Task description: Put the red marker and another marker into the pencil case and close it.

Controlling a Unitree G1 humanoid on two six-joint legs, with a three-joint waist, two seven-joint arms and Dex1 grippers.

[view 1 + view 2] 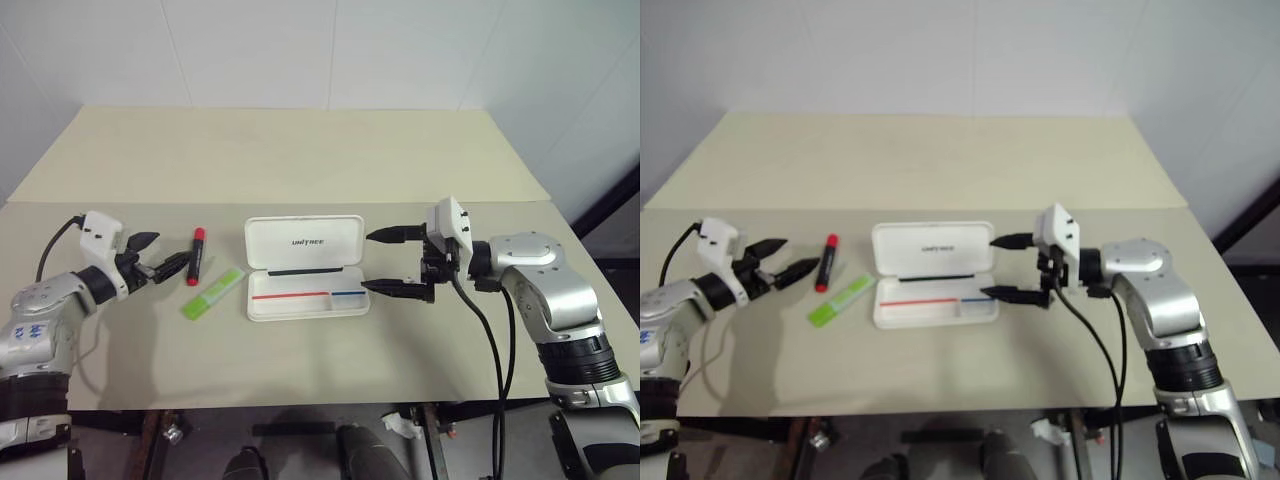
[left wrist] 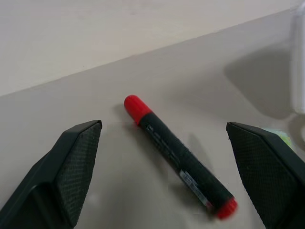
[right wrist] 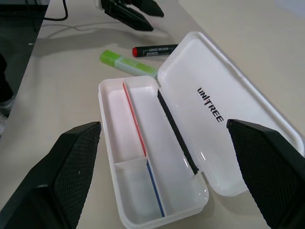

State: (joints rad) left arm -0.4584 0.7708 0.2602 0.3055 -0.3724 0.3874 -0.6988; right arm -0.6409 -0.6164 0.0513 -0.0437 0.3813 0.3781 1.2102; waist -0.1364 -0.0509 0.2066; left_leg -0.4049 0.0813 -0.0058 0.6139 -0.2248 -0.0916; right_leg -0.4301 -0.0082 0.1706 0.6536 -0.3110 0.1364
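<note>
White case: the pencil case (image 1: 305, 270) lies open on the table (image 1: 300, 160), lid folded back flat, tray nearest the robot; both compartments look empty.
Red marker: the red marker (image 1: 194, 256) lies on the table, just left of the case and apart from it.
Red marker axis: long axis runs roughly toward and away from the robot, red cap at the far end, tilted slightly.
Highlighter: the light-green highlighter (image 1: 212, 294) lies between the marker and the case, near both, angled diagonally with its paler end toward the case.
Left gripper: the left gripper (image 1: 158, 255) has its fingers spread wide and holds nothing; it hovers just beside the red marker, which sits between the fingers in the wrist view.
Right gripper: the right gripper (image 1: 395, 262) is spread wide and empty, at the case's right end.
Done: only the case stands opened.
Left to do: both markers still need picking up and placing inside, then the lid must be shut.
Likely step: reaching for the red marker.
</note>
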